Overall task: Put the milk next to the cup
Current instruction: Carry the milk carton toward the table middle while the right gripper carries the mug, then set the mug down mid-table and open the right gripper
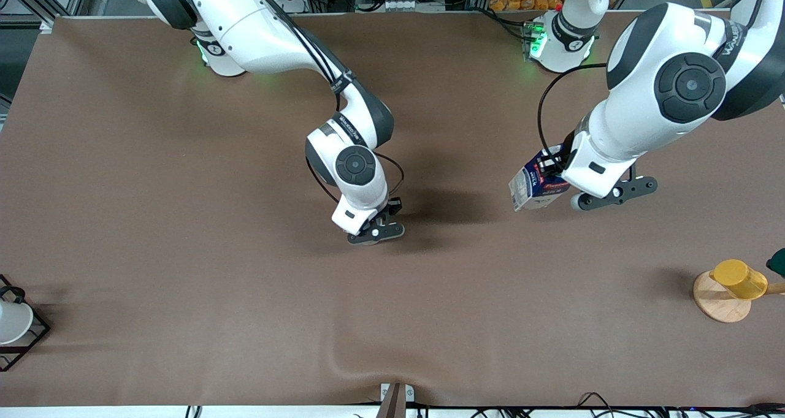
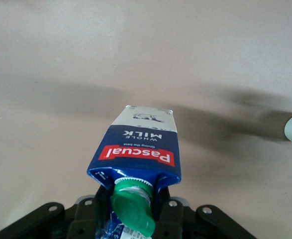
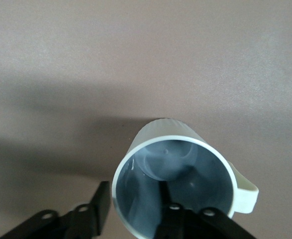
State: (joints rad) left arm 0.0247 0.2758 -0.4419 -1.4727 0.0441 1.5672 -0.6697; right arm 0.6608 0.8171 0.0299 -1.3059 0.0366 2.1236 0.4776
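Note:
The milk (image 1: 535,185) is a dark blue carton with a green cap (image 2: 133,211) and a red logo. My left gripper (image 1: 555,168) is shut on its top (image 2: 133,219) and holds it tilted above the table, toward the left arm's end from the cup. The cup (image 3: 173,174), a pale mug with grey inside and a side handle, stands on the table mid-table. In the front view my right gripper (image 1: 373,237) hides it. My right gripper (image 3: 135,188) is open and straddles the cup's wall, one finger inside and one outside.
A yellow cup (image 1: 739,279) hangs on a round wooden stand (image 1: 719,307) at the left arm's end, with a dark green thing (image 1: 777,262) beside it. A white cup (image 1: 11,321) sits in a black wire rack at the right arm's end. The brown cloth wrinkles near the front edge (image 1: 343,360).

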